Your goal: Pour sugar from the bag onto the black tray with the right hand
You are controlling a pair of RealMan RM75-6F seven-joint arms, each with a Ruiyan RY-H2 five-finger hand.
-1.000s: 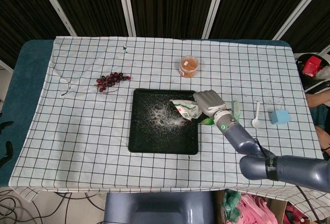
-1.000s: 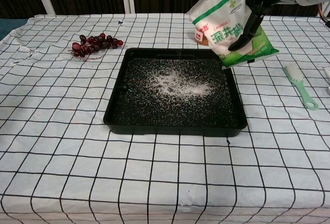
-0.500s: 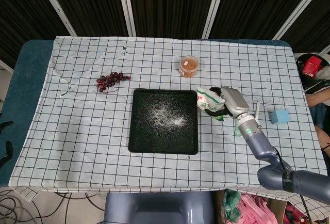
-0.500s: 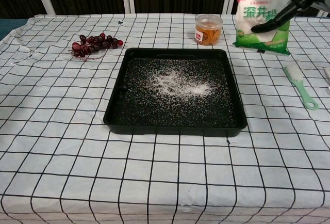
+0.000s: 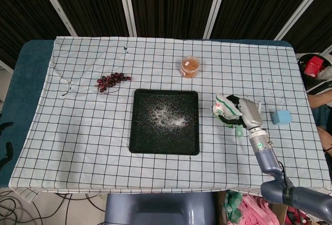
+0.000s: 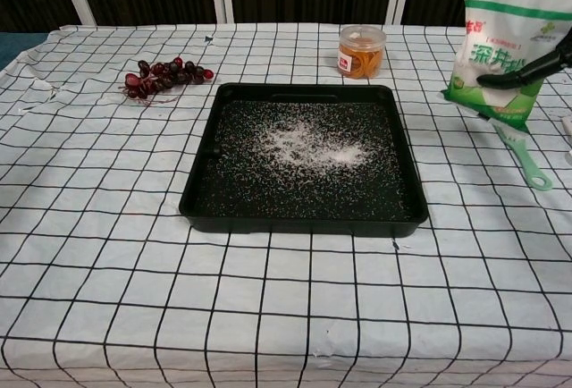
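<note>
The black tray point(image 5: 139, 141) point(image 6: 198, 206) lies in the middle of the checked cloth with white sugar point(image 5: 167, 117) point(image 6: 308, 145) scattered over its floor. My right hand point(image 5: 248, 112) grips the green-and-white sugar bag point(image 5: 224, 109) point(image 6: 502, 48) to the right of the tray. In the chest view the bag stands nearly upright, and only dark fingers point(image 6: 536, 68) of that hand show across its front at the frame's right edge. My left hand shows only its dark fingertips at the head view's left edge.
A bunch of dark red grapes point(image 5: 111, 81) point(image 6: 163, 75) lies left of the tray. An orange-filled clear jar point(image 5: 190, 66) point(image 6: 360, 50) stands behind it. A green brush point(image 6: 523, 151) lies under the bag's right side, and a blue block point(image 5: 281, 117) sits further right.
My right hand has carried the bag from over the tray's right edge to the right, off the tray. The bag has turned from tilted to nearly upright.
</note>
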